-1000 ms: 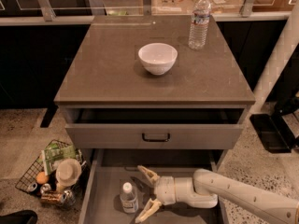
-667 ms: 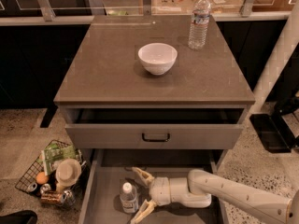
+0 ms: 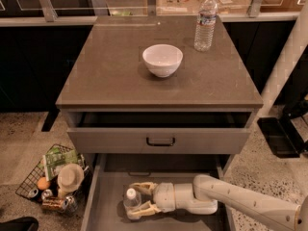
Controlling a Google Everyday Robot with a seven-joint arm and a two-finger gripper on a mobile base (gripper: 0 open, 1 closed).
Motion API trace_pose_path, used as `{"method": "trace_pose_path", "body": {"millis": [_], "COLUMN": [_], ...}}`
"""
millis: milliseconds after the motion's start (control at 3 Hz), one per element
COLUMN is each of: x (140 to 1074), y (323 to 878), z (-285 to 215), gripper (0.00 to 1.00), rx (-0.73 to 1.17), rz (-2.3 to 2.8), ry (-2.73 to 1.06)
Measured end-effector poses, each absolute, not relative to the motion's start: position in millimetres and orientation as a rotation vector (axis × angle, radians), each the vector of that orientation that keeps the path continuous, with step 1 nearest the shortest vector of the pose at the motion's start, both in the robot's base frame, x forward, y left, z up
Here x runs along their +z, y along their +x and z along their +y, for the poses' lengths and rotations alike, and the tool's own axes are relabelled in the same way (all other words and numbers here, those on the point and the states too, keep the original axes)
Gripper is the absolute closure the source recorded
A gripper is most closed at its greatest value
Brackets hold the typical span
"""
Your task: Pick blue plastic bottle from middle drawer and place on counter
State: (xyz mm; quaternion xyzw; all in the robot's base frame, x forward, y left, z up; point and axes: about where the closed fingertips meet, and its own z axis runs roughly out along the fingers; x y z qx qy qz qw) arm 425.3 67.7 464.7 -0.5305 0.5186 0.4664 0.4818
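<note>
Straddling the blue plastic bottle [image 3: 130, 197], the gripper [image 3: 134, 201] lay low in the middle drawer [image 3: 103, 203] with its two fingers apart, one on the far side of the bottle and one on the near side; whether either touched the plastic could not be told. The bottle stood upright between them on the drawer floor. The risk, as judged here, was that so squat and light a bottle would tip or skid off the fingertips if they closed off-centre or caught only the cap. A steep lift could also strike the shallower drawer [image 3: 159, 141] jutting out above the gripper, below the counter [image 3: 110, 71]. Against the frame a second before, the gripper had advanced from beside the bottle to around it, while the bottle had not moved.
</note>
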Motion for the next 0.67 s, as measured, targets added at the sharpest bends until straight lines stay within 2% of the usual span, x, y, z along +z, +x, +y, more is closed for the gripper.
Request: {"method": "trace_pose_path", "body": {"millis": [667], "x": [465.3], "y": [423.9], "z": [70.9], "gripper": [0.88], "rx": [1.144], "rz": [1.259], "ry": [-1.295]}}
